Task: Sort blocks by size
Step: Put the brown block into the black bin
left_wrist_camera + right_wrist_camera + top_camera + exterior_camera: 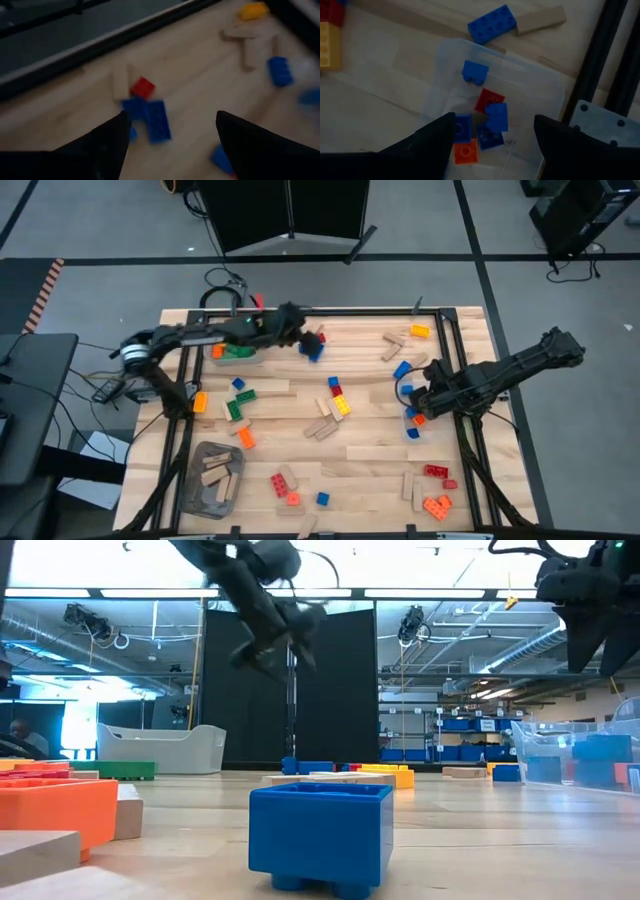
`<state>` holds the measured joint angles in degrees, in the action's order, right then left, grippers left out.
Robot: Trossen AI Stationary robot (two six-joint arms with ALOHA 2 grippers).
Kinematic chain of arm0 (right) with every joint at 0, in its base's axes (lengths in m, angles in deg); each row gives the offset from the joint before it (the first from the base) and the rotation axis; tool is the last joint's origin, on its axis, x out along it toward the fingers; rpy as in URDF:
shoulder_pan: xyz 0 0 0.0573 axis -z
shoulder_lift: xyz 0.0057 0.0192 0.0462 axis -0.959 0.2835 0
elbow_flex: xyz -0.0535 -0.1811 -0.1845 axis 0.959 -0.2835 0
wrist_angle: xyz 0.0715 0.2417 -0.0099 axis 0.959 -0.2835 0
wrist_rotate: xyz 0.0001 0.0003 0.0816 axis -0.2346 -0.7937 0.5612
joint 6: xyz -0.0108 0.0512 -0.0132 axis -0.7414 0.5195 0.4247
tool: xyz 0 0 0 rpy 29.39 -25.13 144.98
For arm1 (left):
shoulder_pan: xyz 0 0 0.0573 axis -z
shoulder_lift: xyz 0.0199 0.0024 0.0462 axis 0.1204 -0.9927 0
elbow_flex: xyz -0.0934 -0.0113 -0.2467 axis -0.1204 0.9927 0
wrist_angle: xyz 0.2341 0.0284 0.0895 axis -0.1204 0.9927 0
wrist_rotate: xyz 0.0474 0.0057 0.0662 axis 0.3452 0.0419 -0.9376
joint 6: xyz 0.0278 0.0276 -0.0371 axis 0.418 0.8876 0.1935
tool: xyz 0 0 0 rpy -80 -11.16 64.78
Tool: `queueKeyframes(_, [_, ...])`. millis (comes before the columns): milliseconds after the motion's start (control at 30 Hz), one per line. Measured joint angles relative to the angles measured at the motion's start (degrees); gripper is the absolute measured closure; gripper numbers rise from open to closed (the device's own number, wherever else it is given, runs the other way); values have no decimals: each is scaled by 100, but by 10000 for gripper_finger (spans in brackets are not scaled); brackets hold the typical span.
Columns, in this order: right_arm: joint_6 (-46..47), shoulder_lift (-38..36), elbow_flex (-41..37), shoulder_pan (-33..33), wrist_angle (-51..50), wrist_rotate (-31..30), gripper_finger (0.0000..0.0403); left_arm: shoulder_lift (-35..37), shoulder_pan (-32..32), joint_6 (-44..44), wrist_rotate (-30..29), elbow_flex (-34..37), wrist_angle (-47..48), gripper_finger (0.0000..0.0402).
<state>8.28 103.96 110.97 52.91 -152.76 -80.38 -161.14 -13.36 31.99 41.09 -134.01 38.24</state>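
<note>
L gripper [305,338] upper centre, fingers spread, empty, over blue bricks [150,117]. R gripper [492,131] spread, empty, above clear bin [540,85], right side. Risk: L closing off-centre nudges red brick [142,87], grabs two; blocks scattered.

Grey bin [213,480]: table's 7 o'clock corner, near the edge.
Clear bin [520,90]: toward 3 o'clock.
White tub [165,748]: on the table, far left corner.
</note>
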Motion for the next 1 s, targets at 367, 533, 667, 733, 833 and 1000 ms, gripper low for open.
queueKeyframes(367, [431, 91, 2, 0, 48, -13, 119, -2382, -1033, 819, 346, -2875, 1724, 102])
queueKeyframes(533, [690, 90, 2, 0, 43, -15, 120, -3231, -1455, 819, 1345, -3567, 2078, 102])
queueKeyframes(667, [863, 100, 2, 0, 30, -13, 123, -3584, -1583, 815, 1628, -3695, 2092, 105])
queueKeyframes(733, [945, 113, 2, 0, 13, -15, 124, -3700, -1610, 829, 1631, -3695, 2066, 109])
queueKeyframes(833, [1010, 122, 2, 0, 5, -15, 123, -3851, -1618, 971, 1648, -3695, 2021, 112])
queueKeyframes(1000, [1014, 122, 2, 13, -19, -15, 124, -4058, -1611, 982, 1348, -3695, 1982, 113])
